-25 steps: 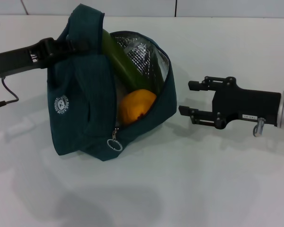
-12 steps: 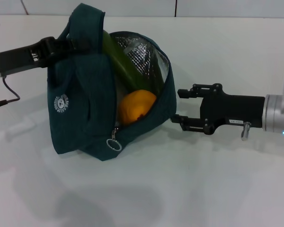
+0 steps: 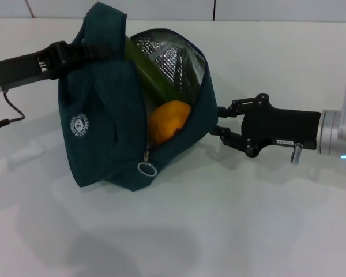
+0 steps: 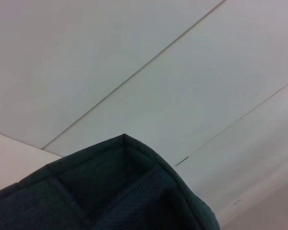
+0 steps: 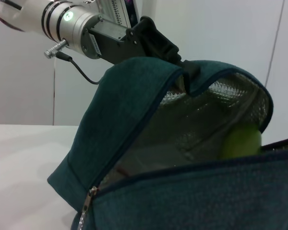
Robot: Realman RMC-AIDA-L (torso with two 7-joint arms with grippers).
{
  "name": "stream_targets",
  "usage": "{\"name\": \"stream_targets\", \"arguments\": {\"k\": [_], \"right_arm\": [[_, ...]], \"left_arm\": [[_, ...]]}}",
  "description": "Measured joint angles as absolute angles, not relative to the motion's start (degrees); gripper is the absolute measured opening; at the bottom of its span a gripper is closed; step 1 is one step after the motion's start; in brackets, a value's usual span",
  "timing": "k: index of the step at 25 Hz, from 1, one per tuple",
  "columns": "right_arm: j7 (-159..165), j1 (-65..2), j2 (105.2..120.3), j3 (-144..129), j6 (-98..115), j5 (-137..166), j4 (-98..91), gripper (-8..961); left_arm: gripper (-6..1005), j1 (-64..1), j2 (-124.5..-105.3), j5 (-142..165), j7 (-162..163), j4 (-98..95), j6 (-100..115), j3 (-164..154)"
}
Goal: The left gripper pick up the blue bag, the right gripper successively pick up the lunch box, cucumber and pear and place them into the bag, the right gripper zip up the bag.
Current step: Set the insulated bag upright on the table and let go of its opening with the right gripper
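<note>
The blue bag (image 3: 104, 121) stands open on the white table, its silver lining showing. My left gripper (image 3: 92, 51) is shut on the rim of its opening, also seen in the right wrist view as the left gripper (image 5: 185, 71). Inside the bag the cucumber (image 3: 147, 72) leans toward the back, above the pear (image 3: 168, 122). In the right wrist view the cucumber (image 5: 241, 141) shows pale green behind the bag's rim (image 5: 192, 167). The lunch box is hidden. My right gripper (image 3: 216, 120) is open, fingertips at the bag's right side. The ring zipper pull (image 3: 146, 169) hangs at the front.
The left arm's thin black cable (image 3: 8, 112) trails over the table at far left. The table (image 3: 248, 219) is bare white in front of and to the right of the bag. A wall seam runs behind.
My right gripper has moved left until its fingertips reach the bag's right side. The bag has shifted slightly to the right and its mouth stands more upright.
</note>
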State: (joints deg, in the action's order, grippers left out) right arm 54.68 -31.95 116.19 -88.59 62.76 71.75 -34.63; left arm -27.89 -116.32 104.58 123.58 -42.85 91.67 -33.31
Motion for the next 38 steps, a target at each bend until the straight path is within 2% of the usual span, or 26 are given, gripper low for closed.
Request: {"name": "stream_targets", "arguments": {"k": [13, 25, 38], "right_arm": [[52.13, -31.57, 116.08, -88.27, 62.01, 71.71, -35.76, 104], [51.57, -21.09, 115.56, -87.25, 60.56, 71.76, -51.6, 21], [51.71, -20.87, 115.44, -87.17, 61.51, 68.56, -51.52, 6]], "left_arm": [[68, -28.06, -116.17, 104.01, 123.58, -42.8, 91.15, -33.31], [67, -27.32, -116.03, 103.87, 123.58, -42.8, 91.13, -33.31], [67, -28.55, -116.58, 103.74, 122.72, -40.38, 91.23, -33.39]]}}
